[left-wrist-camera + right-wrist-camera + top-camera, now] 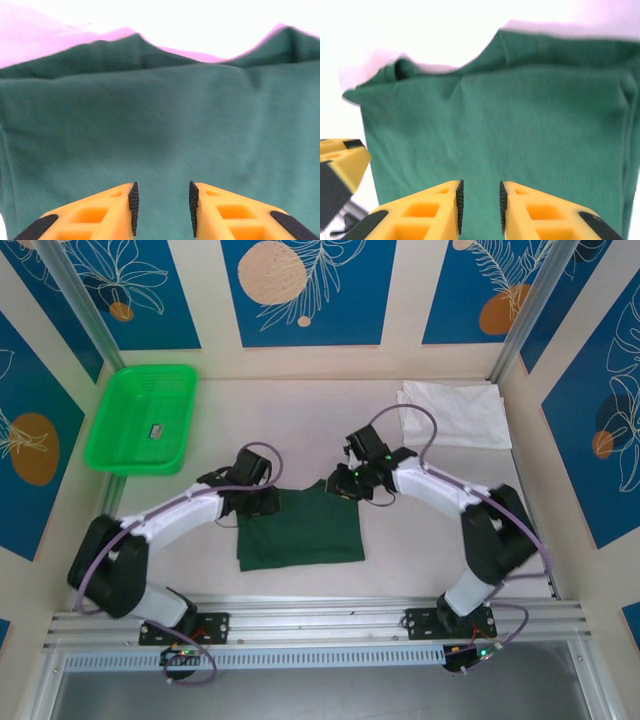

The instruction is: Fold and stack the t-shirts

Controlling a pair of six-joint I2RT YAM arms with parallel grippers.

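The dark green t-shirt (pixel 300 535) lies folded mid-worktop (pixel 300 420), toward the near edge; the left gripper (pixel 161 189) hovers at its far left corner, the right gripper (pixel 480 186) at its far right corner; both stand narrowly parted, pinching nothing; the white t-shirt (pixel 455 412) lies folded in the far right corner.

Two t-shirts (pixel 300 532) (pixel 455 412), one basket (pixel 137 462), two arms (pixel 170 515) (pixel 450 495).
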